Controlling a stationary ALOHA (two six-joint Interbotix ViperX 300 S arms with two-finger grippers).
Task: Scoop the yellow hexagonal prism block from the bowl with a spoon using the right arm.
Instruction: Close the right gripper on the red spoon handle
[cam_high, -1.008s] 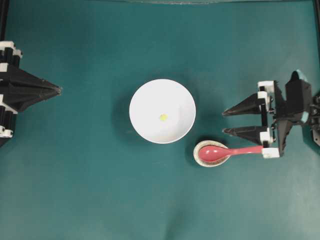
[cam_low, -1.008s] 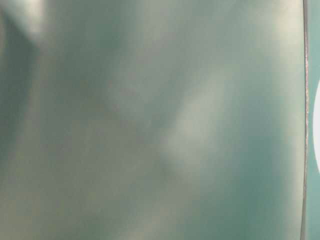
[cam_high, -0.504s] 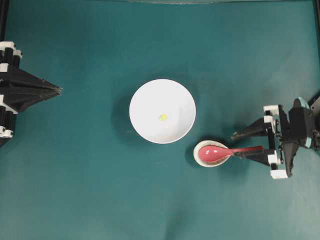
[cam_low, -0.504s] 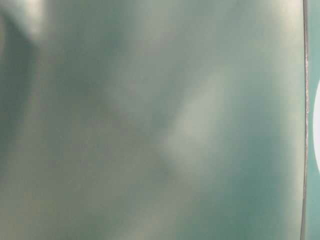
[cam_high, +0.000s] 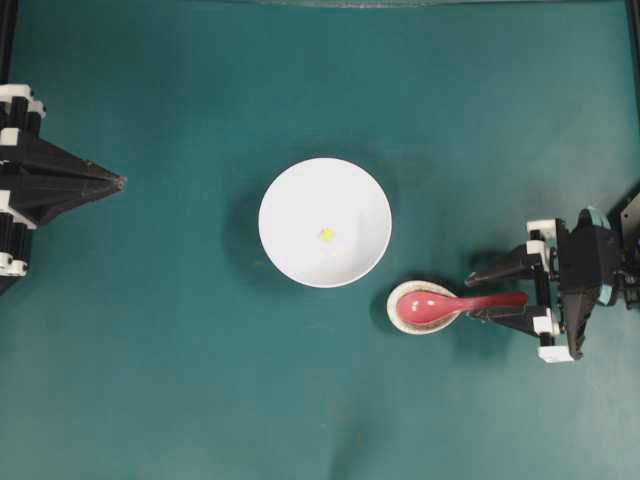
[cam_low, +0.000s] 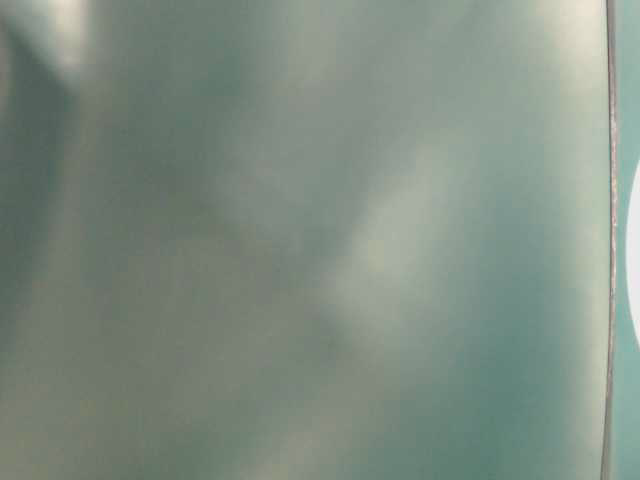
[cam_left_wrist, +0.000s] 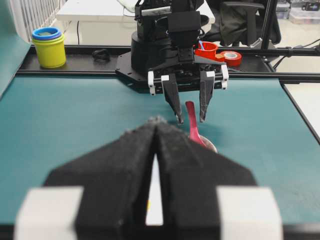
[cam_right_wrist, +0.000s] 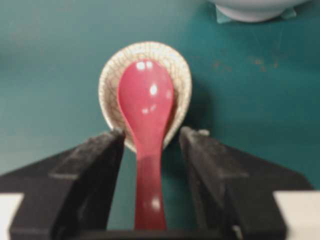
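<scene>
Since a second ago we see the right gripper (cam_high: 485, 295) swing down from beside the bowl's 3 o'clock side to the spoon, and now its two fingers straddle the handle. Everything else has kept its place.

Nearest to us, in the right wrist view, the red soup spoon (cam_right_wrist: 149, 130) runs straight up the middle of the picture. The black fingers (cam_right_wrist: 90, 170) stand wide on either side of its handle, with teal mat showing in the gaps, so nothing is gripped. The spoon's oval head lies in the small speckled beige dish (cam_right_wrist: 111, 75), at 12 o'clock from the jaws. Beyond that, at the top edge, we catch the underside of the white bowl (cam_right_wrist: 250, 9).

From overhead, the spoon (cam_high: 455, 302) points its handle toward 3 o'clock, and the dish (cam_high: 396, 296) sits just off the bowl's 5 o'clock rim. The bowl (cam_high: 290, 200) holds mid-table on the teal mat (cam_high: 200, 400), and the yellow hexagonal prism block (cam_high: 326, 235) rests alone near its centre.

Farthest out, at 9 o'clock, the left gripper (cam_high: 118, 182) hangs well clear of everything with its pointed fingers pressed together, holding nothing. Its own camera shows the closed tips (cam_left_wrist: 156, 121) up close, with the right gripper (cam_left_wrist: 191, 119) across the table.

The table-level view is a teal blur.
</scene>
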